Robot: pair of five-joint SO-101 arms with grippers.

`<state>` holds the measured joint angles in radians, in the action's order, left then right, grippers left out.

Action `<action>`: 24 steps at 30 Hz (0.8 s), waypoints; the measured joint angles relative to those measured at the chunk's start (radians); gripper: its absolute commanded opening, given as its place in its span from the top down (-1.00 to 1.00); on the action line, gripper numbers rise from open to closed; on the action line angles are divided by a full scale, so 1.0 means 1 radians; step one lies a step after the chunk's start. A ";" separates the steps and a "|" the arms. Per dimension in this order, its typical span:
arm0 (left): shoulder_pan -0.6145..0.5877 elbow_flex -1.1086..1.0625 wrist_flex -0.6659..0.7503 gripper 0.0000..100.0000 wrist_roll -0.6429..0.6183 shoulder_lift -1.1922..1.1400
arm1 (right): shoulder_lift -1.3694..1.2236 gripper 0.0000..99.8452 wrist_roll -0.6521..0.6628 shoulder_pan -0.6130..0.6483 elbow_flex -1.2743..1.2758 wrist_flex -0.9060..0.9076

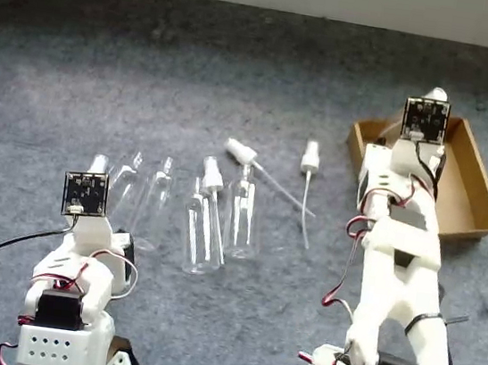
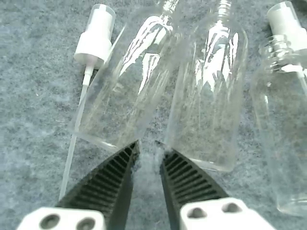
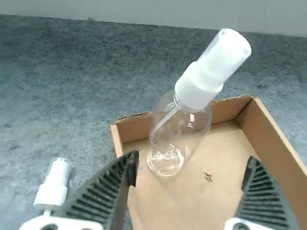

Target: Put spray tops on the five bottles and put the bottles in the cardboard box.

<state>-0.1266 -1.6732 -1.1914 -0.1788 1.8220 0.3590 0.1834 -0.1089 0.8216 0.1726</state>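
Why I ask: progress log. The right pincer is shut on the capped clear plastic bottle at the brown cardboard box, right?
No: the right wrist view shows the right pincer open, not touching the capped clear bottle at the cardboard box.

Four clear bottles (image 1: pixel 202 227) lie side by side on the grey tabletop (image 1: pixel 60 77); the right arm (image 1: pixel 397 248) extends over the cardboard box (image 1: pixel 471 199).

Soft, even light lay over the grey carpet (image 1: pixel 79 71) — paler at the middle, darker along the far edge. Shadows were faint and short; white glare streaked the clear bottles (image 2: pixel 211 86) in the left wrist view.
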 measured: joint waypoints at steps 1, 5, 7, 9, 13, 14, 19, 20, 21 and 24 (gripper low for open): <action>0.000 0.000 0.000 0.98 0.000 0.000 | 0.026 0.41 0.000 0.000 0.000 0.040; 0.000 0.000 0.000 0.98 0.000 0.000 | 0.133 0.41 0.000 0.000 0.000 0.204; 0.000 0.000 0.000 0.98 0.000 0.000 | 0.183 0.41 0.000 0.000 0.000 0.275; 0.000 0.000 0.000 0.98 0.000 0.000 | 0.227 0.41 0.000 0.000 0.000 0.338; 0.000 0.000 0.000 0.98 0.000 0.000 | 0.315 0.41 0.000 0.026 0.000 0.457; 0.000 0.000 0.000 0.98 0.000 0.000 | 0.341 0.41 0.000 0.041 0.000 0.485; 0.000 0.000 0.000 0.98 0.000 0.000 | 0.480 0.41 0.000 0.098 0.000 0.601; 0.000 0.000 0.000 0.98 0.000 0.000 | 0.508 0.41 0.000 0.103 0.000 0.623; 0.000 0.000 0.000 0.98 0.000 0.000 | 0.529 0.41 0.000 0.107 -0.002 0.647; 0.000 0.000 0.000 0.98 0.000 0.000 | 0.566 0.41 0.000 0.109 -0.054 0.747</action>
<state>-0.1266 -1.6732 -1.1914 -0.1788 1.8220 0.9252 0.1834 0.0000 0.7679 0.9198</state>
